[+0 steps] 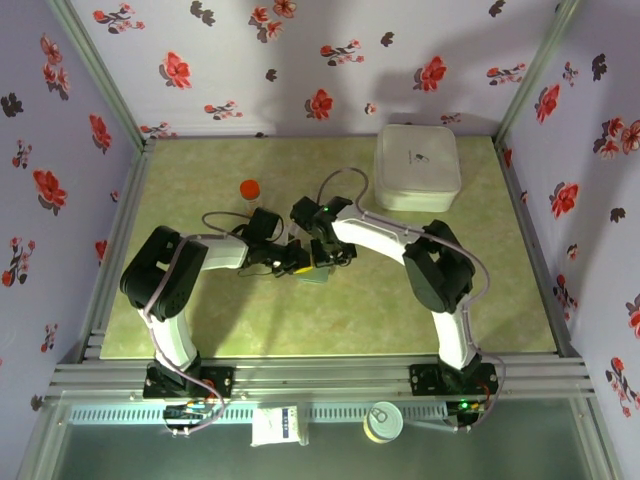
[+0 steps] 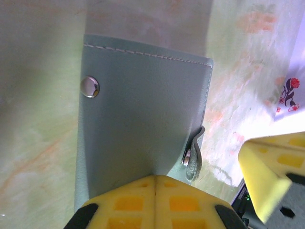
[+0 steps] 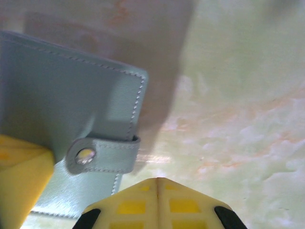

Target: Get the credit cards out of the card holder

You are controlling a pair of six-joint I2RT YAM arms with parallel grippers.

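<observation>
The grey-blue card holder (image 1: 316, 273) lies folded shut on the green table, between the two arms. In the left wrist view the holder (image 2: 143, 109) has a metal snap stud (image 2: 89, 87) on its face. My left gripper (image 2: 156, 177) is shut, its yellow tips touching the holder's face with nothing between them. My right gripper (image 3: 157, 180) is also shut. It hovers over bare table just right of the holder (image 3: 62, 95) and its snapped strap (image 3: 102, 155). From above, the left gripper (image 1: 293, 262) and right gripper (image 1: 322, 260) meet over the holder. The credit cards are hidden.
A large white square box (image 1: 417, 167) stands at the back right. An orange-capped little bottle (image 1: 249, 189) stands behind the left arm. Flowered walls close in three sides. A can (image 1: 383, 420) and a white packet (image 1: 279, 425) lie below the front rail.
</observation>
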